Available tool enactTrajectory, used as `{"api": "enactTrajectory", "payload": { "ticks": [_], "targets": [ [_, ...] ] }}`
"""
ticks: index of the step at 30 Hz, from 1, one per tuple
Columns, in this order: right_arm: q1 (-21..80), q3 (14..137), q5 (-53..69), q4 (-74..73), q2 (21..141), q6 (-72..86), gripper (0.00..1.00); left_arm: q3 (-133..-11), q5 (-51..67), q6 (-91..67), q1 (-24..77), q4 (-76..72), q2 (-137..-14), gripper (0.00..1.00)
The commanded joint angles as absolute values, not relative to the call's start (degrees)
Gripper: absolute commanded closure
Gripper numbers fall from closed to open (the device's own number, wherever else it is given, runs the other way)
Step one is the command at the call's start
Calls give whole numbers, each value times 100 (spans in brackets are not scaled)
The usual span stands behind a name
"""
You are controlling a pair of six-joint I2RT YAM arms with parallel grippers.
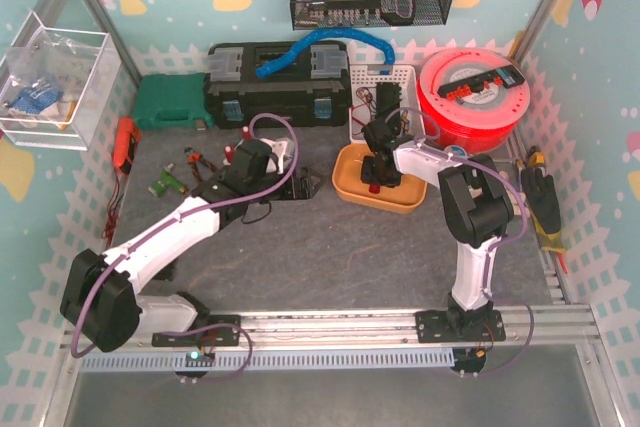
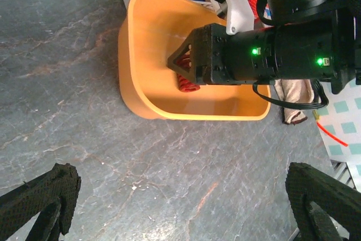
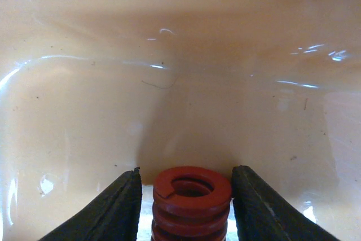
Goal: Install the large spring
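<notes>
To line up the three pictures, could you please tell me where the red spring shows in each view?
Top external: the red spring is right of centre, inside the orange tray.
Left wrist: the spring is in the upper middle, in the tray, partly hidden by the right arm's tip.
Right wrist: the spring is at bottom centre, between two black fingers, open end showing.
Shared landmark: the orange tray.

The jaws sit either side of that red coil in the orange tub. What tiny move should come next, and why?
Probably closing the right gripper on the red spring. In the right wrist view its jaws flank the spring lying on its side inside the orange tray, with a sliver of gap showing on one side, so it does not look clamped yet. Lifting now would likely leave it behind.
</notes>
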State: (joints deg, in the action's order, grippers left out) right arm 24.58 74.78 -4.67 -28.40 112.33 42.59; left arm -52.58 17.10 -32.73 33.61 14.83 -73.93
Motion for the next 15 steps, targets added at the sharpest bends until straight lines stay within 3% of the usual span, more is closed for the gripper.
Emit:
{"api": "enactTrajectory", "payload": {
  "ticks": [1,11,15],
  "targets": [
    [2496,7363,-436,-3346,11220,4122,53,-5397,1605,-3207,3312,1566,-7414,1],
    [2538,7170,-235,-3351,11188,4117,55,-5312,1544,-3304,3179,1575,-7292,1],
    [2536,7085,-317,-3288,11202,4095,63,-5338,1515,-3358,3166,1582,-7261,1]
  ]
}}
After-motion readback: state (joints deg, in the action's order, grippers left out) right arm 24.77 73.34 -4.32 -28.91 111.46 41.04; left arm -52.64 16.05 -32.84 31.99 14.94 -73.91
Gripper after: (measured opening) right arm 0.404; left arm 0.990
